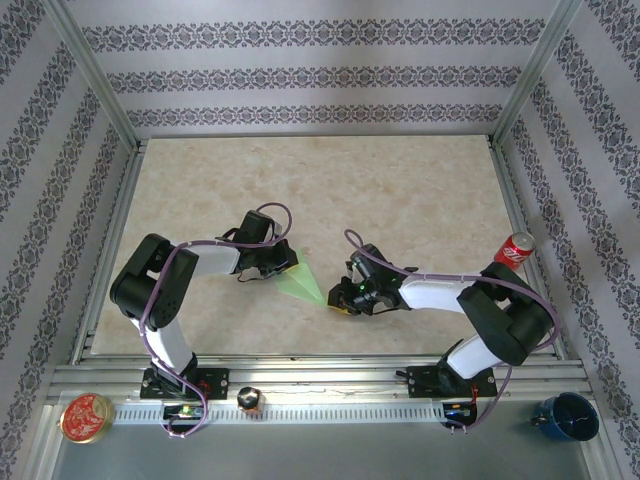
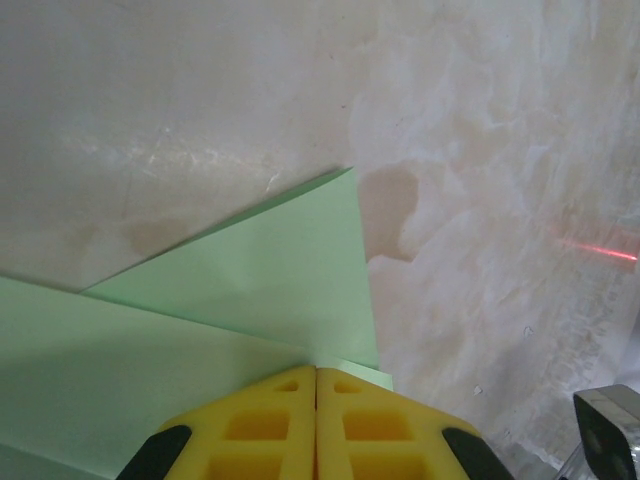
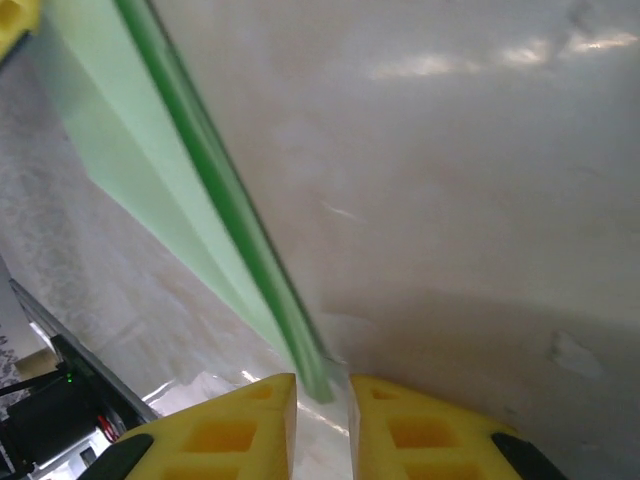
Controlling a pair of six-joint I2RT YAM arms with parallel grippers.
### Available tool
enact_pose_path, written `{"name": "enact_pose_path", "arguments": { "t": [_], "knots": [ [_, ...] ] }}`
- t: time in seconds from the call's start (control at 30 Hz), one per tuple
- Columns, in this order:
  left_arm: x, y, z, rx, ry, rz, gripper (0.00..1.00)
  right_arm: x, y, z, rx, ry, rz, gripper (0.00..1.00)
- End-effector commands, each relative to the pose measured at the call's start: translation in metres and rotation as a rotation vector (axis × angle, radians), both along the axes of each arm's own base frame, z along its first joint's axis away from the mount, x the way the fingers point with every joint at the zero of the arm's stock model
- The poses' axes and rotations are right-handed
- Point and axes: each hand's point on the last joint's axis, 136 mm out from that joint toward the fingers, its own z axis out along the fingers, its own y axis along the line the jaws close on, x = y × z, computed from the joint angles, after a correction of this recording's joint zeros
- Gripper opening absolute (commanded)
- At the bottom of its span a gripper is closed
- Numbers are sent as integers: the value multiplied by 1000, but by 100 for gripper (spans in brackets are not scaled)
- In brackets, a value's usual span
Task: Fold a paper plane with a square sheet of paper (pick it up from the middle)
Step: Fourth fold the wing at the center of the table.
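Far half of table [image 1: 400,180] lies open; green paper [image 1: 303,281] occupies the middle; red can [image 1: 514,249] stands at right edge.

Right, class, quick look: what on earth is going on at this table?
Two robot arms are folding a sheet of green paper on a marble-look table. It already lies folded into a pointed wedge between them. The left pincer is shut, its tips at the wedge's wide end. The right pincer stands slightly open at the pointed tip, the folded edge running into the gap between its fingers.
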Motion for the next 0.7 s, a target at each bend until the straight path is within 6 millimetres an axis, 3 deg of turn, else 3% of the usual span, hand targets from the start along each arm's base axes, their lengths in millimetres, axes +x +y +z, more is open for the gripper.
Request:
{"name": "enact_pose_path", "arguments": {
  "t": [0.0, 0.33, 0.67],
  "knots": [
    [-5, 6, -12, 24, 18, -4, 8, -1, 0, 0, -7, 6, -30, 23],
    [-8, 8, -17, 26, 31, -2, 8, -1, 15, 10, 56, -5, -7, 20],
    [-7, 9, -16, 24, 29, 3, 7, -7, 8, -3, -7, 17, -14, 23]
  ]
}}
